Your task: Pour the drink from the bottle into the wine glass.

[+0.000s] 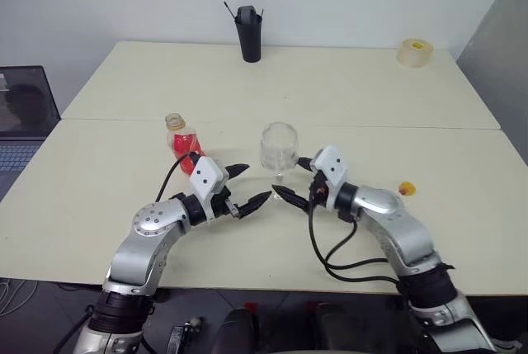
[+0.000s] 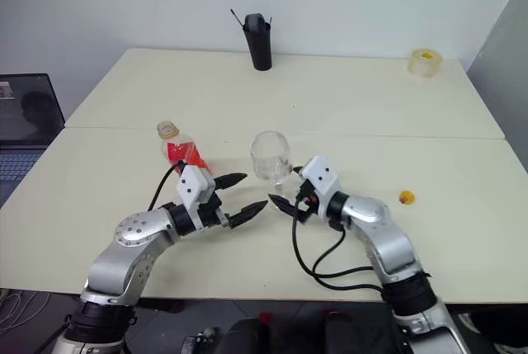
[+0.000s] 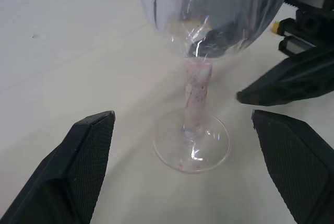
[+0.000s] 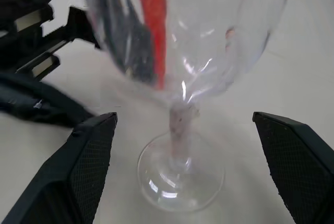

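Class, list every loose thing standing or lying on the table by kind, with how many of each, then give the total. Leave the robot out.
Bottle with red drink: 1
Wine glass: 1
Tall black cup: 1
Roll of tape: 1
Small yellow-and-red cap: 1
Total: 5

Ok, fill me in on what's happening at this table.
A two-armed robot is set up to pour a red drink. The wine glass stands upright and empty on the table, between the left claw and the right claw. Both claws are open and hold nothing. The bottle, uncapped and partly filled with the drink, stands untouched behind the left claw. No pouring has begun.
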You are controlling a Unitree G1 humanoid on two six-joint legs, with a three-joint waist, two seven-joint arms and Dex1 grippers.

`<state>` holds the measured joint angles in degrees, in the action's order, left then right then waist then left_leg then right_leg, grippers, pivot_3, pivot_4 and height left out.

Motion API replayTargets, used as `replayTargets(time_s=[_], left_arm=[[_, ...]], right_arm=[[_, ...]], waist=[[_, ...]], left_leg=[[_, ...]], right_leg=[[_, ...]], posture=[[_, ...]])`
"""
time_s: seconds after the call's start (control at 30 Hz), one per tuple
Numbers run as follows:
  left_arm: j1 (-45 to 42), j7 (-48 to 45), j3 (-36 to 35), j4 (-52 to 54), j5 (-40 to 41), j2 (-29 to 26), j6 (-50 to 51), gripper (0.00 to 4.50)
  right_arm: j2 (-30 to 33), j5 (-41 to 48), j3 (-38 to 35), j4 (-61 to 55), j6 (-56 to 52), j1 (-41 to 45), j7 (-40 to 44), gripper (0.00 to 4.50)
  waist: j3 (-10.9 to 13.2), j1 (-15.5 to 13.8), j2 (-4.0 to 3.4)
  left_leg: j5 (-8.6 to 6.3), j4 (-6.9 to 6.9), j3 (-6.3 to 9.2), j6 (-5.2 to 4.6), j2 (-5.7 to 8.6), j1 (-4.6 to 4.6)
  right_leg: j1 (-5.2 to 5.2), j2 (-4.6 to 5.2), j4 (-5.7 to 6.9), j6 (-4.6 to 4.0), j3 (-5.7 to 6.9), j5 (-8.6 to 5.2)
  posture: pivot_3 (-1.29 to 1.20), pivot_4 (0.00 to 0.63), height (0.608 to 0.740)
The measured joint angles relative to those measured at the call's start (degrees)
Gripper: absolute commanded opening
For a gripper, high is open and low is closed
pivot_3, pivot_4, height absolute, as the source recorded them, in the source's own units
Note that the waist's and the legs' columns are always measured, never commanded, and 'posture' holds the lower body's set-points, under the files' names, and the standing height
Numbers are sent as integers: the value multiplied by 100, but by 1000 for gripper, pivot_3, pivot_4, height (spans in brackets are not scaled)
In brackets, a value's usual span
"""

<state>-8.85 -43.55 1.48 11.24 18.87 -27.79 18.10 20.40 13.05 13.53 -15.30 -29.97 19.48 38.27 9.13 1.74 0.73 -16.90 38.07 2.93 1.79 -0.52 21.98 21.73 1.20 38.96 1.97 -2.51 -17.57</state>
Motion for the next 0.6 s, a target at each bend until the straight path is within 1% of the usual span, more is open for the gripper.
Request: replayTargets(time_s=[0.1, 0.27, 0.4, 0.5, 0.6], left_arm=[[295, 278, -228, 104, 36, 70, 91, 4500], [682, 996, -556, 583, 142, 432, 411, 4500], [926, 1561, -616, 885, 84, 742, 457, 4500], [1194, 1947, -620, 912, -191, 904, 319, 4500], [1337, 2452, -656, 836, -517, 1168, 79, 4500]], right_arm=[[579, 281, -246, -420, -351, -112, 292, 4461], [1617, 903, -922, -950, -982, -108, 829, 4461], [2234, 1461, -1429, -1044, -1400, 279, 1202, 4461], [2663, 1756, -1752, -1002, -1463, 731, 1481, 4461], [2920, 1941, -1906, -913, -1500, 1114, 1686, 4461]], waist=[[1, -4, 2], [3, -9, 5], [5, -3, 8], [6, -4, 8], [9, -17, 14]], left_leg=[[0, 0, 3, 0, -2, 0], [-1, 1, 7, -1, -1, -1], [-1, 0, 6, -2, -3, -2], [-1, -1, 5, -2, -1, -4], [-1, 0, 7, -2, -1, -4]], right_leg=[[0, 0, 1, 0, 1, 0], [-8, 1, -2, 0, 2, 0], [-8, -1, -2, 0, 1, 0], [-10, -1, -3, -1, 1, -1], [-14, 0, -8, -1, 1, -1]], posture=[[0, 150, 740], [0, 150, 740], [0, 150, 740], [0, 150, 740], [0, 150, 740]])
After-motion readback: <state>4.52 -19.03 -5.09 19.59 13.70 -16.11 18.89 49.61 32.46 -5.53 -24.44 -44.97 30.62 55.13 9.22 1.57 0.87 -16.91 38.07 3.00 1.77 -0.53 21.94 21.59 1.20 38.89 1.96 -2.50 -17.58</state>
